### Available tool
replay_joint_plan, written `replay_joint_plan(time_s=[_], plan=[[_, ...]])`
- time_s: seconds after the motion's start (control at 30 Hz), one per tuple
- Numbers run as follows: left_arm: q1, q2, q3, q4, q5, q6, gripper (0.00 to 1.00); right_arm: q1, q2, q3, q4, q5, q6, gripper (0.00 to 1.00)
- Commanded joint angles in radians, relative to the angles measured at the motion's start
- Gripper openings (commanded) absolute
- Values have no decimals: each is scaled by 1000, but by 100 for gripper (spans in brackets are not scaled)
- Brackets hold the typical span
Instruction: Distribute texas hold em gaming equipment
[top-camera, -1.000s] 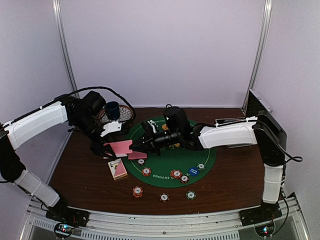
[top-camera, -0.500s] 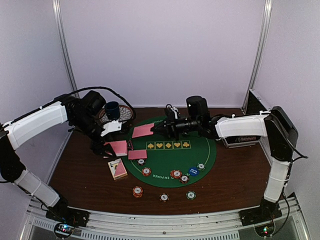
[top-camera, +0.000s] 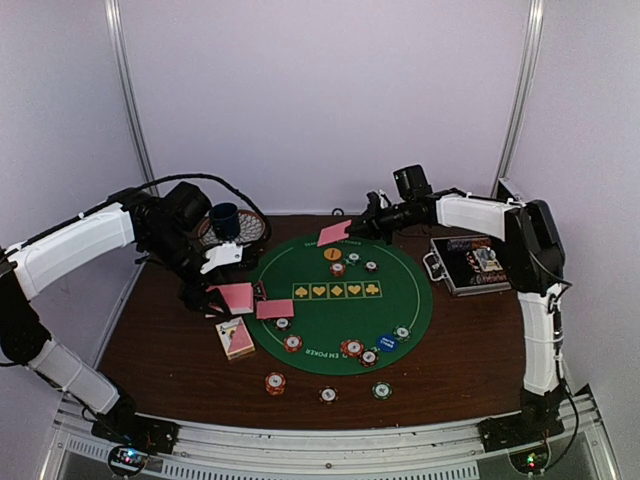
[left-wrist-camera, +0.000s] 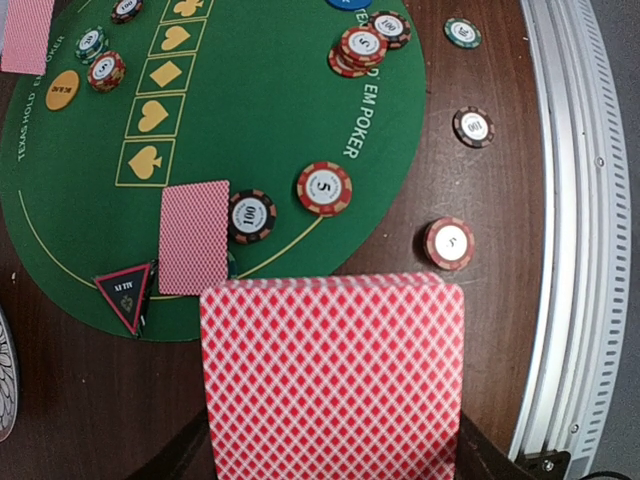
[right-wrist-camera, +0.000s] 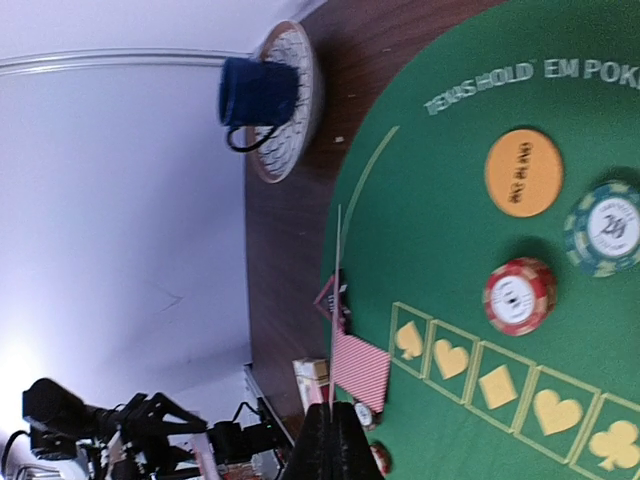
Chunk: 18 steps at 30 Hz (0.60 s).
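The single pink-backed card (top-camera: 335, 233) hangs about over the 12 o'clock rim of the green felt mat (top-camera: 330, 320). The right hand (top-camera: 364, 229) has its fingers pressed together on one edge of it, and from that wrist the card shows only as a thin upright line. The deck (left-wrist-camera: 333, 375) sits at the mat's 9 o'clock edge, clamped by its sides in the left hand (top-camera: 212, 292).

With so little of the card in the pinch, I judge it could swivel or slip out. Let go from this height, it may flutter, flip face up or skid. It might also come down on the orange button (right-wrist-camera: 523, 172), red chip (right-wrist-camera: 517, 297) and green chip (right-wrist-camera: 608, 226) lying just toward 6 o'clock. The deck, squeezed only at its sides, could fan out or shed cards.

The cards look thin, slick and flexible, with rounded corners and a fine diamond lattice on the backs. The chips are thick discs with striped rims, and the button is a flat plain disc. The mat looks matte and grippy, the dark wooden surface (top-camera: 460, 350) smoother.
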<state>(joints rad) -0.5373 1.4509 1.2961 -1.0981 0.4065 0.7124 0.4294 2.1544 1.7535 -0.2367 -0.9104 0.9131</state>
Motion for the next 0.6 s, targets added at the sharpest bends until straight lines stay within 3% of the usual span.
replay_joint_plan(time_s=[0.0, 0.23, 0.57], plan=[[3, -27, 20, 9, 26, -10, 0, -26, 143, 177, -273, 60, -170, 0], [4, -18, 26, 8, 43, -17, 0, -41, 289, 394, -429, 145, -250, 0], [4, -16, 23, 7, 48, -18, 0, -50, 347, 465, -460, 196, -274, 2]])
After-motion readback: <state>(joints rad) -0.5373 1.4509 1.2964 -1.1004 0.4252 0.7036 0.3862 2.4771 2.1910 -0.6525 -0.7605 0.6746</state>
